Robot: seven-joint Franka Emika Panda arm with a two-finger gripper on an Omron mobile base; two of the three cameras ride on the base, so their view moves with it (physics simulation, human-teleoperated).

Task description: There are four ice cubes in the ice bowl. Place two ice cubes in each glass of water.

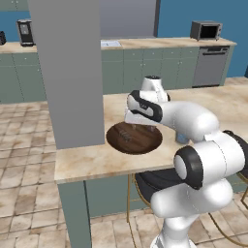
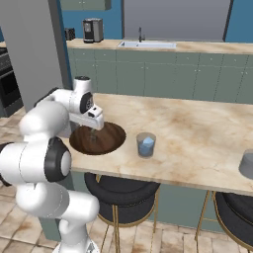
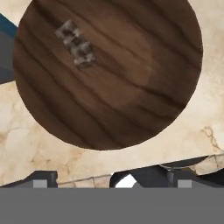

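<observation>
The ice bowl (image 3: 109, 70) is a wide dark wooden dish on the marble counter, also seen as ice bowl (image 1: 134, 139) and ice bowl (image 2: 97, 139). A short row of small pale greyish ice cubes (image 3: 75, 43) lies off-centre inside it. My gripper (image 3: 113, 181) hangs open just above the bowl with nothing between its fingers; gripper (image 2: 93, 129), gripper (image 1: 139, 121). Right of the bowl stands a glass of water (image 2: 146, 144) with pale blue ice in it. A grey round vessel (image 2: 246, 165), cut by the frame edge, looks like the second glass.
A tall grey pillar (image 1: 68, 72) rises at the counter's left end, close to the bowl. Black stools (image 2: 121, 192) stand under the counter's near edge (image 2: 163, 176). Cabinets, a sink and a microwave line the far wall.
</observation>
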